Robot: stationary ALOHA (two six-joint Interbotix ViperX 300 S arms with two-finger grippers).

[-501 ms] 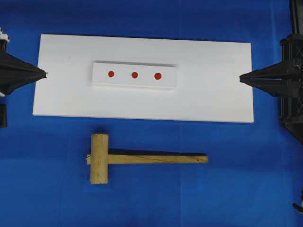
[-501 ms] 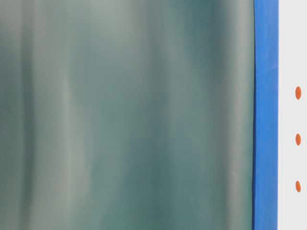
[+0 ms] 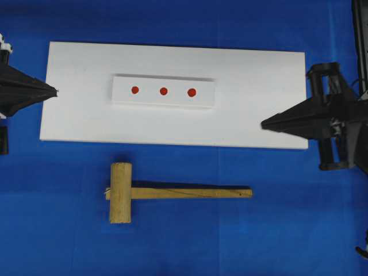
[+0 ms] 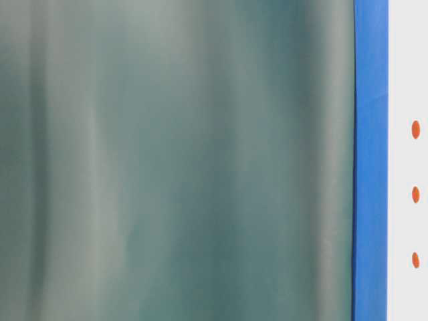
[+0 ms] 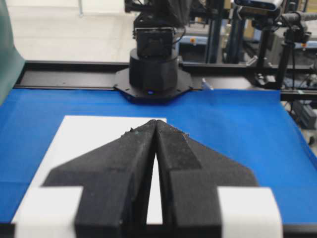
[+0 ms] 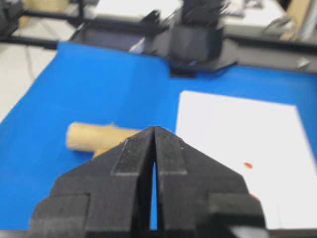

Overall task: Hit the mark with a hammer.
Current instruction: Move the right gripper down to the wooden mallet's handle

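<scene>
Right pincer (image 3: 263, 123), fingertips pressed together, has advanced inward over the white board (image 3: 253, 69) edge since the earlier frame; left pincer (image 3: 56, 90), also pressed together, is unchanged. The hammer (image 3: 172, 192) lies on the blue desk (image 3: 287, 230) just below the board, long axis left–right, head at left, handle pointing right.

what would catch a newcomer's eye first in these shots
Three red dots in a row on a raised white strip, mid white board. In front lies the wooden hammer on blue cloth, untouched. Right claw, shut, reaches over the board's right edge; left claw, shut, sits at its left edge.
</scene>
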